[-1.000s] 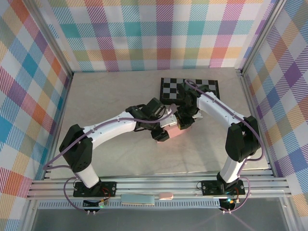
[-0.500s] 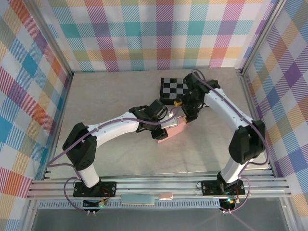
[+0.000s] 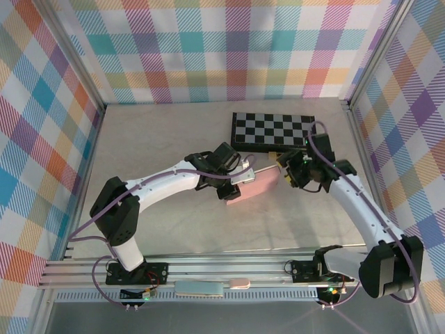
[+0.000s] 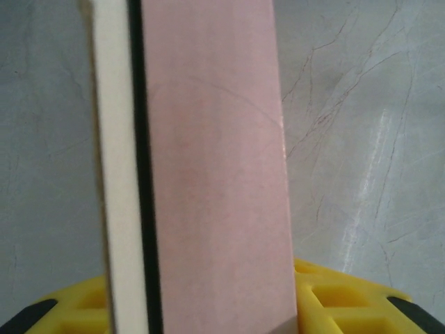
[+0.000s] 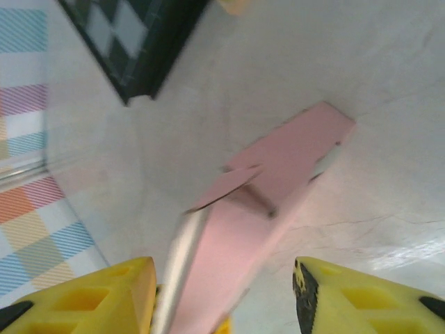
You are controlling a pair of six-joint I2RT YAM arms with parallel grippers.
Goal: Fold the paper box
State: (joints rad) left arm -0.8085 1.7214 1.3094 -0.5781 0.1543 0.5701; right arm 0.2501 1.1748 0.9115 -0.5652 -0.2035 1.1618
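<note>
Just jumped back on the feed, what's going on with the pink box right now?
The left gripper is clamped on one end of the paper box, which is only partly folded, with a flap sticking up. The right gripper is at the box's other end, jaws apart, with the pink card between them but not pinched. The checkerboard lies behind them on the table.
</note>
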